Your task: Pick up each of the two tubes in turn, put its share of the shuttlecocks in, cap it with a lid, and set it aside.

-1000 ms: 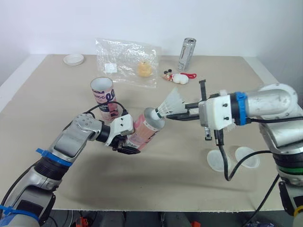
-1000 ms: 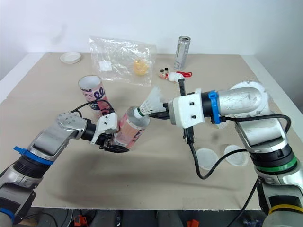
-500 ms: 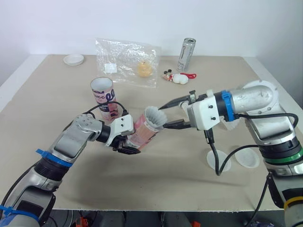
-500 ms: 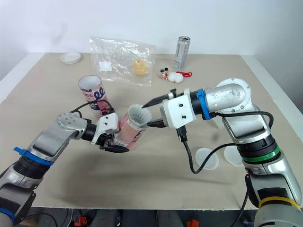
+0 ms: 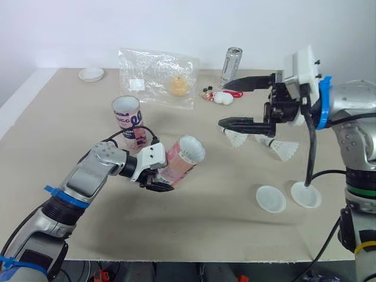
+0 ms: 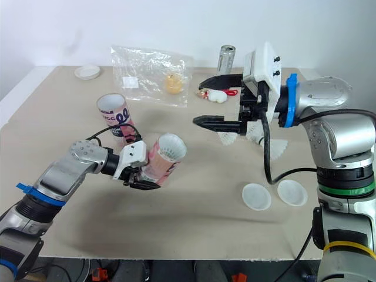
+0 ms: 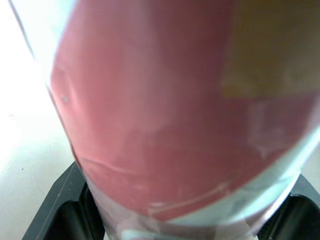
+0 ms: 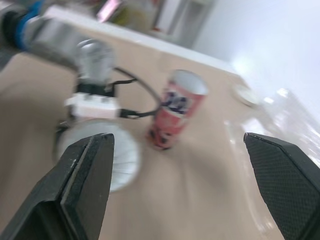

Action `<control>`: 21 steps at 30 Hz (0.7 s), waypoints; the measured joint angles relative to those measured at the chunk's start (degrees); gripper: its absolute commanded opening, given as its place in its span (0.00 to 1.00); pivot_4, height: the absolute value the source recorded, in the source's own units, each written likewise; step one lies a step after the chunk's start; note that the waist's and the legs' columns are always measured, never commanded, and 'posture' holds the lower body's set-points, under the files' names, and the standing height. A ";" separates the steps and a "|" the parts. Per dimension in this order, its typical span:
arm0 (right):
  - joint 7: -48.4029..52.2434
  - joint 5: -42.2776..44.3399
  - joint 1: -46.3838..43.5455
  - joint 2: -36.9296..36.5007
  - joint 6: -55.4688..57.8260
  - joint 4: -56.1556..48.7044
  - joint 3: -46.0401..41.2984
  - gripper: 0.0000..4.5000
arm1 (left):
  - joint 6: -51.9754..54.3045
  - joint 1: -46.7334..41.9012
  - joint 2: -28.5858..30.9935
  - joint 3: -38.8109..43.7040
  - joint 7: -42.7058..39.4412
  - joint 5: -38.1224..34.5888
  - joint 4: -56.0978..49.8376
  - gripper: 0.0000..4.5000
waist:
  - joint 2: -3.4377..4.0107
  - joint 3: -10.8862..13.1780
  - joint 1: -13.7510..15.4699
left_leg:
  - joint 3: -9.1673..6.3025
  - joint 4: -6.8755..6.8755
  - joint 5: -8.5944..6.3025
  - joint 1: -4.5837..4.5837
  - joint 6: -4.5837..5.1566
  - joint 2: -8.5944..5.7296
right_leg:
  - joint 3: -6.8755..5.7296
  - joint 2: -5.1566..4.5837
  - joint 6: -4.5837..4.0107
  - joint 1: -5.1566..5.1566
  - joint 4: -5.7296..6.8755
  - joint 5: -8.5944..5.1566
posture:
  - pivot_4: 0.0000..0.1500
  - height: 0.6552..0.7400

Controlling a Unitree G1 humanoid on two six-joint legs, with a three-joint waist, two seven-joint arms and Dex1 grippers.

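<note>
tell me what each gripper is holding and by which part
The left gripper holds the tilted pink tube by its lower half, away from the open mouth. The right gripper is open and holds nothing.

L gripper point(image 5: 156, 178) clamps pink tube point(image 5: 179, 161) mid-desk point(image 5: 205, 235), tilted, clear of the top, white mouth facing R edge. 2nd tube point(image 5: 128, 120) upright just behind it. R gripper point(image 5: 223, 104) up in the air, fingers wide apart, nothing in them. 3 shuttlecocks point(image 5: 282, 150) lie under it. 2 lids point(image 5: 271, 198) side by side nr front R corner.
</note>
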 measured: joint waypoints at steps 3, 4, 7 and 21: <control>2.00 -1.37 0.00 0.58 0.01 -1.23 4.68 0.41 | -0.64 -0.68 0.16 -0.65 -0.54 0.92 -0.02 0.69 | 0.01 0.00 -0.03 | 0.00 -0.02 0.00 -0.01 0.00 0.00 | 0.00 0.01 0.02 -0.02 0.00 -0.02 | 1.00 1.00; 2.71 -1.87 -0.07 0.97 -0.10 -1.65 6.21 0.33 | -0.69 -0.94 0.16 -0.92 -0.64 1.08 -0.03 0.69 | 0.01 0.00 -0.01 | 0.00 -0.02 0.00 -0.02 0.00 0.00 | 0.00 0.01 0.02 -0.02 0.00 -0.03 | 1.00 1.00; 5.59 -4.97 -1.54 1.66 -1.22 -3.12 12.15 0.03 | -0.38 -1.49 0.25 -1.32 -1.20 1.21 -0.09 0.69 | 0.02 0.01 -0.02 | 0.00 -0.01 0.00 -0.05 0.00 0.00 | 0.00 0.00 0.04 -0.04 0.00 -0.04 | 1.00 1.00; 14.74 -23.12 -11.24 12.34 -13.13 10.42 30.56 0.01 | 2.01 -2.40 -0.63 -1.77 -1.54 1.06 -0.28 0.69 | 0.03 0.02 -0.05 | -0.04 0.02 0.00 -0.06 0.00 0.01 | -0.05 0.01 0.00 -0.06 0.05 -0.03 | 1.00 1.00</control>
